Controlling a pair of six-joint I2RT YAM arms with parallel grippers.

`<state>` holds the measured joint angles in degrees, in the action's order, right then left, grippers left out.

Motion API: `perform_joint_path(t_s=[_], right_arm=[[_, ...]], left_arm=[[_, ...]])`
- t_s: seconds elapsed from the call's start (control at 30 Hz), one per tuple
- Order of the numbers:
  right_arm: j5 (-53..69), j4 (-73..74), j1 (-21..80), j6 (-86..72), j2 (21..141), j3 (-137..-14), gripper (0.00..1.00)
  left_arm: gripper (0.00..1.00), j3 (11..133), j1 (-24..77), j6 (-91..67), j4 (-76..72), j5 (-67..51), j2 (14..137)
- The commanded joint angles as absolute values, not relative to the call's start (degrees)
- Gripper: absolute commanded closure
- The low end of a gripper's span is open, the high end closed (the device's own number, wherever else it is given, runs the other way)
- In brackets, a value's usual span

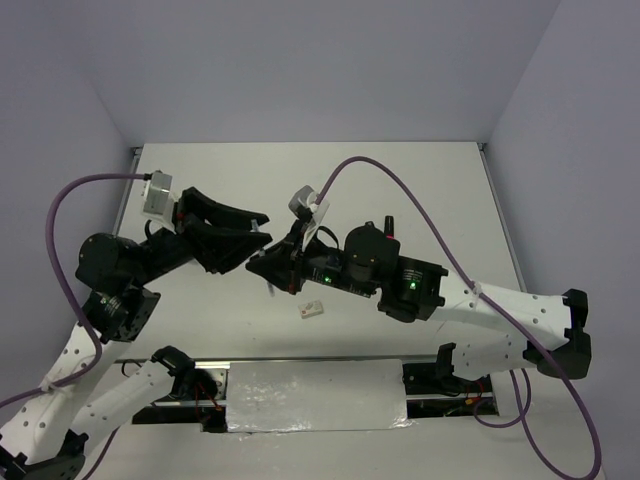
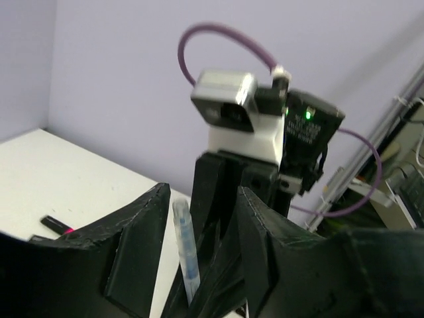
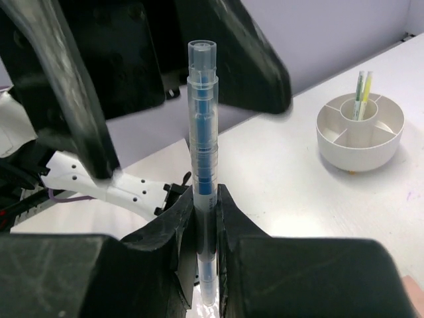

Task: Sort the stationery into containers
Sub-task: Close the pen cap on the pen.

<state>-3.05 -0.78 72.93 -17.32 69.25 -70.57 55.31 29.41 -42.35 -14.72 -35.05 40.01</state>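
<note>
- Pale lavender walls [image 1: 300, 60] close in a white table [image 1: 420, 190] on three sides; its top is plain and matte.
- Along the table's near edge, between the two arm bases, lies a crinkled silvery-white sheet [image 1: 315, 395].
- Just beyond that sheet a small pale eraser [image 1: 312, 309] lies flat on the table by itself.
- Seen from the left wrist, a pink highlighter [image 2: 56, 225] with a black cap lies on its side on the table, off to one side of the arms.
- The white tub [image 3: 331, 142] stands on the table well apart from the hands. It is round and low with inner dividers, and two yellow-green pens [image 3: 361, 96] stand upright in its middle cup.
- The pen [image 3: 202, 119] is up in the air over the middle of the table. It has a clear barrel, blue inside and a ringed clear cap, and it stands upright.
- The right hand [image 3: 205, 199] is clamped on the pen's lower barrel.
- The left hand [image 2: 202, 199] faces it with its fingers apart, one on either side of the pen's upper end, with a gap showing on each side.
</note>
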Motion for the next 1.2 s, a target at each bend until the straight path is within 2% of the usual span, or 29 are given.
perform_joint_path(t_s=[0.0, 0.07, 0.1, 0.27, 0.63, 0.67, 0.7, 0.8, 0.93, 1.07, 1.17], right_arm=[[-3.25, -2.99, 73.13, -17.49, 69.17, -70.40, 1.00], [-3.16, -2.99, 73.13, -17.49, 68.91, -70.23, 1.00], [-3.34, -2.99, 73.13, -17.49, 68.82, -70.14, 1.00], [-3.78, -2.11, 73.13, -17.14, 68.20, -70.58, 1.00], [-3.95, -1.32, 73.13, -16.79, 69.43, -72.25, 1.00], [-3.96, -1.32, 73.13, -16.61, 69.52, -72.59, 1.00], [-3.96, -1.32, 73.04, -16.61, 69.43, -72.77, 1.00], [-4.04, -1.06, 73.12, -16.09, 69.70, -73.47, 1.00], [-4.48, 0.34, 73.04, -14.68, 71.01, -76.28, 1.00], [-5.71, 2.37, 72.51, -12.40, 71.98, -81.54, 1.00], [-5.80, 3.51, 70.24, -10.46, 73.47, -87.16, 1.00]], left_arm=[[0.43, 60.11, 29.62, -39.99, -14.42, -29.45, 39.20], [0.48, 62.04, 29.62, -39.47, -12.58, -28.66, 39.81], [0.54, 62.66, 29.71, -39.20, -11.61, -28.39, 40.51], [0.62, 61.36, 29.62, -39.90, -10.28, -29.18, 41.49], [0.64, 59.24, 29.71, -40.25, -10.11, -31.73, 40.87], [0.69, 59.15, 29.71, -40.25, -9.85, -31.64, 40.70], [0.82, 59.15, 29.71, -40.17, -9.58, -31.55, 40.69], [0.91, 58.36, 29.62, -40.34, -9.67, -32.69, 40.61], [0.92, 55.56, 29.71, -41.13, -10.63, -33.84, 40.17], [1.00, 53.62, 29.71, -41.66, -10.90, -35.94, 39.64], [1.00, 51.60, 29.88, -40.87, -9.23, -35.86, 38.33]])
